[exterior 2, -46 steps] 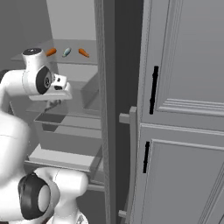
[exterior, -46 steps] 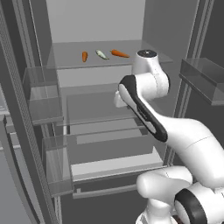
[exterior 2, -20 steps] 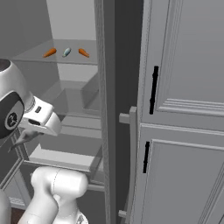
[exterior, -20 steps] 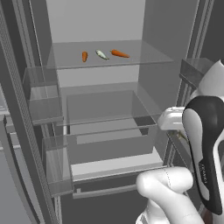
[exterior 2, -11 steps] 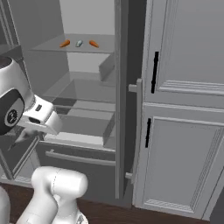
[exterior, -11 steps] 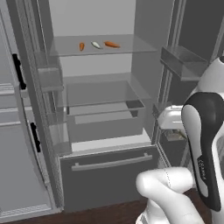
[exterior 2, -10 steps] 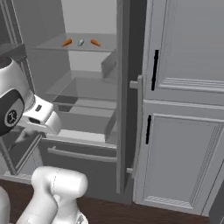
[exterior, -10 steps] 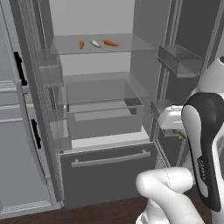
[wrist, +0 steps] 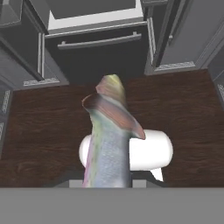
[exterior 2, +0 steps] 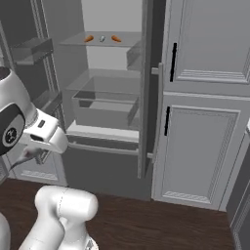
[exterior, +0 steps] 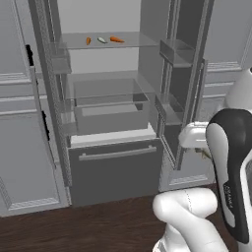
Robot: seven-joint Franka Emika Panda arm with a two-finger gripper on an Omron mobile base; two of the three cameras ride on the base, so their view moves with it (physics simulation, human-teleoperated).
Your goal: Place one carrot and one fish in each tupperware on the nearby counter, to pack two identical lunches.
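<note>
As the base has backed away from the open refrigerator (exterior: 113,98), both base views now take in the whole appliance, its lower drawer (exterior: 115,167) and the dark wooden floor (exterior: 74,221), in a slightly wider view than a second ago. That shift is the camera's, not the food's. On the top glass shelf (exterior: 106,45), towards its back edge, two carrots (exterior: 88,41) (exterior: 116,39) lie well apart with a pale fish (exterior: 101,40) between them; the right base view shows the same row, the fish (exterior 2: 102,38) again in the middle.

The arm is folded back beside the robot's body, with the hand low at its side. In the hand view a second fish (wrist: 109,140) rises from between the fingertips, tail fin upward, against the floor below; the gripper (wrist: 108,183) is clenched on this fish, and its fingertips show on either side of the fish.

Judged from this, one fish has been fetched and the carry to the counter has begun. Neither tupperware nor the marble counter can be placed from these views, so the packing itself appears not yet started, and three items remain on the shelf.
</note>
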